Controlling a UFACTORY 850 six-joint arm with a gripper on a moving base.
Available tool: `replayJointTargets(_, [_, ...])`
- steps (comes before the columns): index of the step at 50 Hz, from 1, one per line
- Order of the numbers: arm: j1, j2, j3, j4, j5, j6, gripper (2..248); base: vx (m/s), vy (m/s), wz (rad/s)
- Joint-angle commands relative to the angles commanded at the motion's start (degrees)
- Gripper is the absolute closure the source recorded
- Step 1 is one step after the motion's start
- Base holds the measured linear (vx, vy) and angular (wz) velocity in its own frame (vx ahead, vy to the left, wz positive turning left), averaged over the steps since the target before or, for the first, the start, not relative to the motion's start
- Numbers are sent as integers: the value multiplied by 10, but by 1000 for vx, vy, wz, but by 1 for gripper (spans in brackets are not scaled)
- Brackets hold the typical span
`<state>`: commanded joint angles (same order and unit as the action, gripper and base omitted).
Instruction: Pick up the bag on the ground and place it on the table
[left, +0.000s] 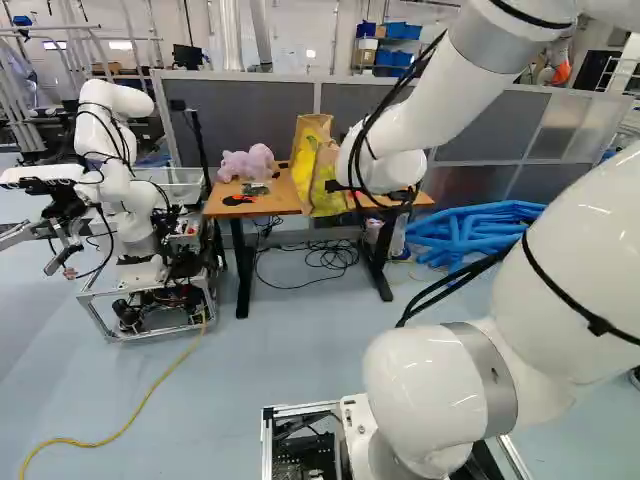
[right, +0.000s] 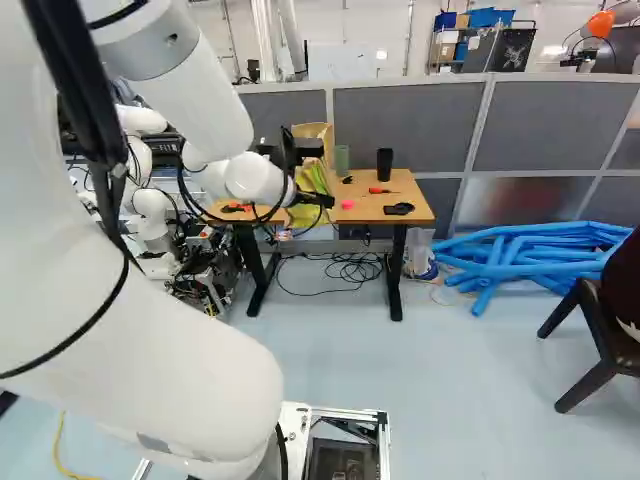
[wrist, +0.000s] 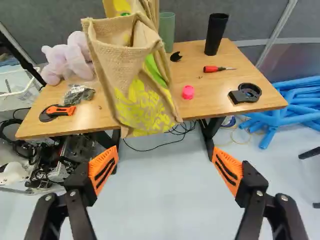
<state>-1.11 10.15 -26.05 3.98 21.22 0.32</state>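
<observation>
The burlap bag (wrist: 131, 75), printed in yellow and green, is resting at the wooden table (wrist: 215, 100), rising above its top while its lower end is reaching down past the front edge. The black gripper (right: 326, 174) is facing the bag from the near side; in the wrist view the gripper (wrist: 165, 151) is holding nothing, its two fingers standing wide apart and their orange pads (wrist: 103, 170) showing a broad gap, with the bag hanging ahead of them. The white arm (left: 425, 115) is reaching forward toward the table. On one side of the bag, a pale pink plush toy (wrist: 70, 57) is lying near a clear plastic packet (wrist: 80, 94) and an orange-and-black cutter (wrist: 60, 111). Just beside the bag's other side, a green cup (wrist: 167, 31) is standing upright, and a black tumbler (wrist: 216, 34) is standing farther along. A red screwdriver (wrist: 212, 69), a bright pink round item (wrist: 188, 92) and a flat black device (wrist: 246, 93) are lying on the same side. Black cables (right: 350, 268) are trailing over the floor beneath the table, and blue tubes (right: 530, 255) are lying in a heap beyond one table leg. Another robot (left: 125, 190) is standing at the left of the left base view.
</observation>
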Motion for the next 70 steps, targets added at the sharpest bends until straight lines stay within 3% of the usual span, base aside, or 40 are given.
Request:
replayJointTargets(35, [7, 35, 127, -24, 174, -2, 3, 0, 0, 0])
replayJointTargets(70, [10, 55, 197, -37, 269, -3, 3, 0, 0, 0])
